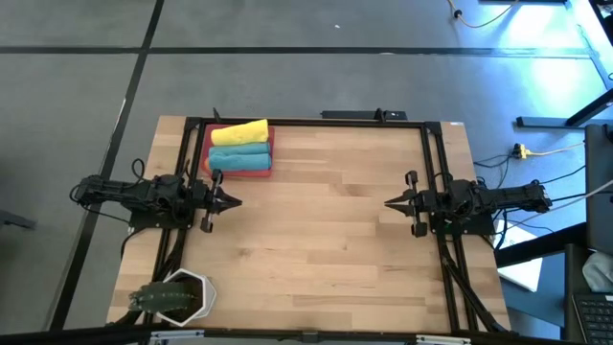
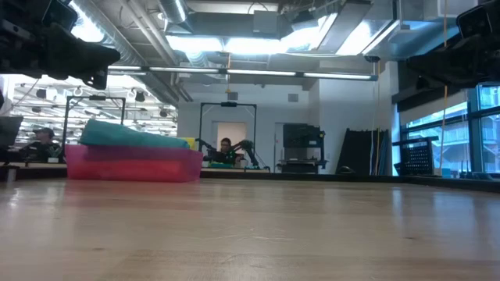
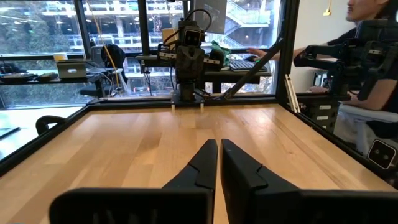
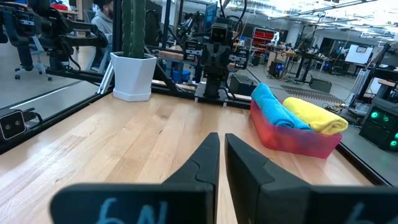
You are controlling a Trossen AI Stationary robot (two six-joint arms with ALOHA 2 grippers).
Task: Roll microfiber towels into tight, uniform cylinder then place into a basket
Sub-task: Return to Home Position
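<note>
The red basket (image 1: 257, 172) stands at the table's far left and holds rolled microfiber towels: a yellow roll (image 1: 239, 132) at the far side and teal-blue rolls (image 1: 239, 154) beside it. The right wrist view shows the basket (image 4: 292, 138) with a teal-blue roll (image 4: 275, 106) and the yellow roll (image 4: 317, 115) lying in it. My left gripper (image 1: 237, 201) waits shut at the table's left edge, just near of the basket, pointing level toward the right. My right gripper (image 1: 389, 203) waits shut at the right edge, pointing level toward the left.
A white hexagonal pot with a plant (image 1: 177, 295) stands at the table's near left corner. A black frame (image 1: 306, 122) runs along the table's edges. Bare wood (image 1: 316, 240) spreads between the two arms. People sit at desks beyond the table.
</note>
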